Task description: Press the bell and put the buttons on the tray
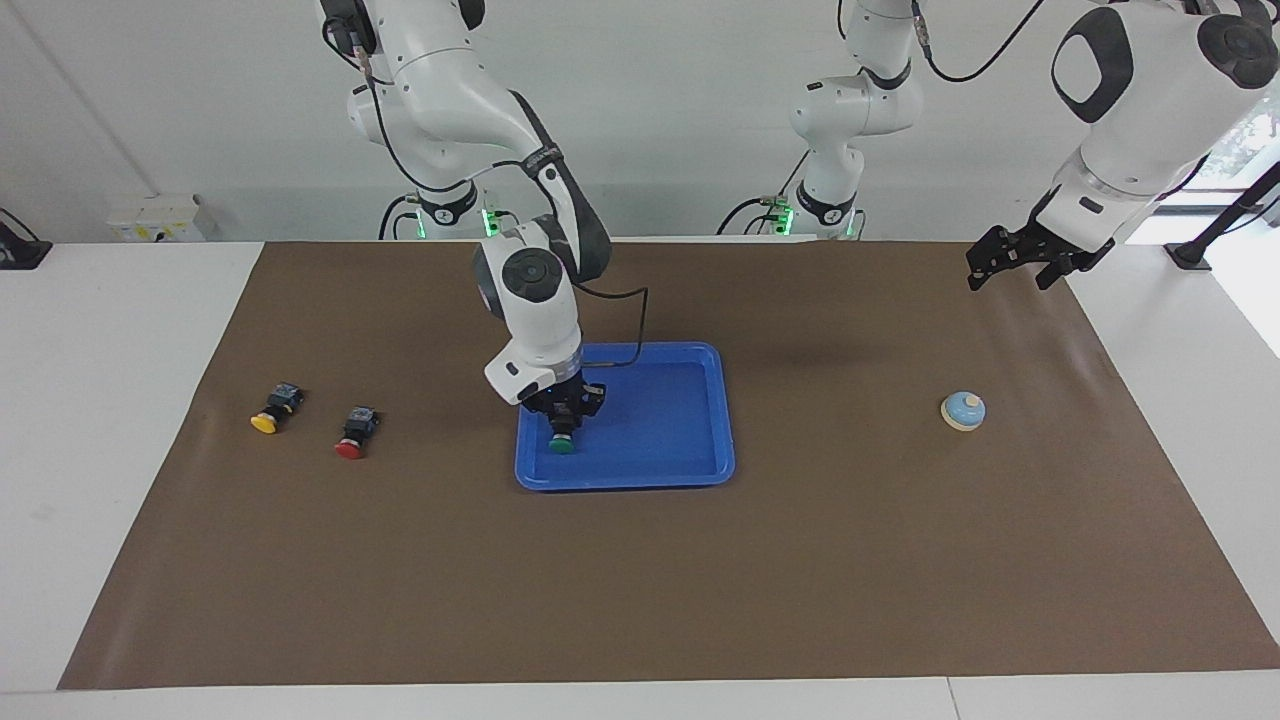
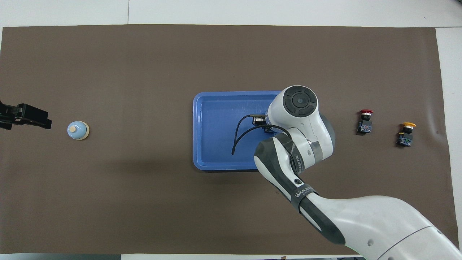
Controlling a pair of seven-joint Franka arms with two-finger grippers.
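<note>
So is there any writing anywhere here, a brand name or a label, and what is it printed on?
"WANUE…", white letters on the dark band of the right arm; the letters after that cannot be made out.
Buttons: no writing can be made out on the red button or the yellow button.
Bell and tray: no writing.

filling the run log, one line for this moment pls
right gripper: shut on green button, over tray | left gripper: open, waiting | red button, yellow button: on mat
</note>
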